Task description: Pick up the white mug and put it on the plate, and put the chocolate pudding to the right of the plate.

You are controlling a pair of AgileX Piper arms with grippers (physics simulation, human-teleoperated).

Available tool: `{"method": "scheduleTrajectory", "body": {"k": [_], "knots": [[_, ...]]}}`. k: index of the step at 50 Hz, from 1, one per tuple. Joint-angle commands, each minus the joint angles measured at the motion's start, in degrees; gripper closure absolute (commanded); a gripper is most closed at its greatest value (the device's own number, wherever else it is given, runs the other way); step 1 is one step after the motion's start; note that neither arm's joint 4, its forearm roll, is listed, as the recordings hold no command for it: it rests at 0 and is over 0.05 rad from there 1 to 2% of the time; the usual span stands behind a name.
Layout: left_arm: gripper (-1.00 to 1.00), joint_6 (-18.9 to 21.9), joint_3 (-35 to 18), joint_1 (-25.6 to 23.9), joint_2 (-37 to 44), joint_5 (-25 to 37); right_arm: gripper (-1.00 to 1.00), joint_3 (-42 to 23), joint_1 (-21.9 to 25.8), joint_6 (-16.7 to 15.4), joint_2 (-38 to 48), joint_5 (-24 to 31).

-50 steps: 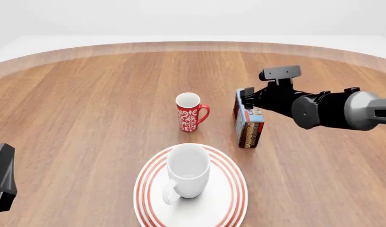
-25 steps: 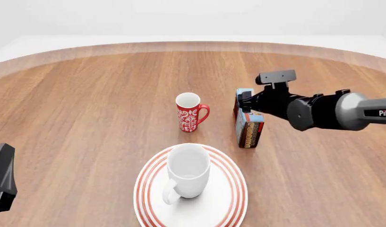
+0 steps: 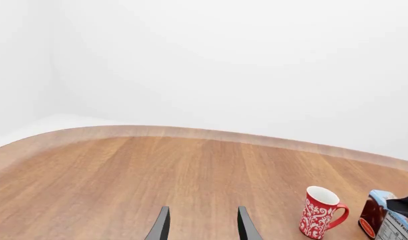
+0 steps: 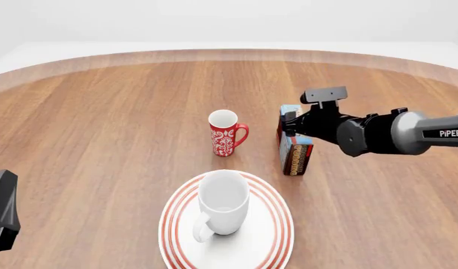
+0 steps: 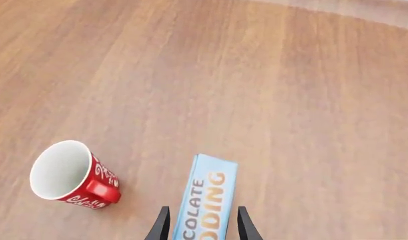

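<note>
The white mug (image 4: 223, 203) stands upright on the red-ringed plate (image 4: 280, 223) at the near centre of the table. The chocolate pudding (image 4: 295, 150) box stands on edge on the table, up and to the right of the plate. It also shows in the right wrist view (image 5: 207, 197). My right gripper (image 4: 288, 126) is open with its fingers (image 5: 242, 226) on either side of the box's top, with small gaps showing. My left gripper (image 3: 202, 227) is open and empty, low at the near left (image 4: 0, 216), far from all of these.
A red mug with a white floral pattern (image 4: 225, 135) stands upright just behind the plate and left of the pudding box; it also shows in the right wrist view (image 5: 69, 175) and the left wrist view (image 3: 318, 212). The table's curved far edge (image 4: 229, 53) runs across the back.
My right arm has shifted slightly left and down onto the pudding box. The box, both mugs, the plate and the left arm have not moved.
</note>
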Motion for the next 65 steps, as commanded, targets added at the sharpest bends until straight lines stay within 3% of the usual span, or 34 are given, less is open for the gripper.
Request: {"method": "scheduleTrajectory", "body": {"k": [1, 65], "knots": [[-1.0, 0.0, 0.0, 0.02, 0.0, -0.01, -1.0, -0.31, 0.06, -0.03, 0.77, -0.03], [-1.0, 0.03, 0.0, -0.06, 0.0, -0.01, -1.0, -1.17, -0.6, -0.04, 5.04, -1.44]]}}
